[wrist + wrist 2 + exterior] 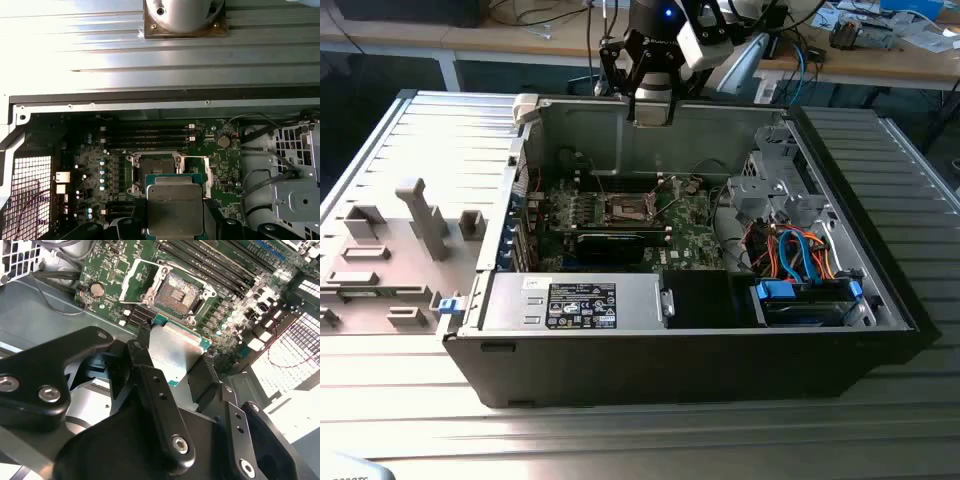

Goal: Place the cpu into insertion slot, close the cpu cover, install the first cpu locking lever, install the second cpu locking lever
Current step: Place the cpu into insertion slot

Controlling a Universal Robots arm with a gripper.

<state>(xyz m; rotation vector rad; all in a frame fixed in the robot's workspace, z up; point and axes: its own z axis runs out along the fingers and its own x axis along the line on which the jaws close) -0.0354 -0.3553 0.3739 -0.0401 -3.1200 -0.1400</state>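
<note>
My gripper (652,108) hangs above the inside of the open computer case, shut on the cpu (174,207). The cpu (175,352) is a flat silver-grey square on a green base, clamped by its edges between the black fingers (145,360). The gripper (172,360) holds it level, above and to one side of the insertion slot (179,292). That insertion slot (156,166) lies bare on the green motherboard (695,240), showing a dark centre (627,208). The cpu cover (136,281), a thin silver frame, is swung open beside the slot.
The case's back wall (620,135) stands behind the gripper. A long black card (610,243) and memory slots (145,134) flank the socket. The drive cage (770,185) with blue and orange cables (795,250) fills the exterior view's right. Grey fixture blocks (420,215) stand on the left.
</note>
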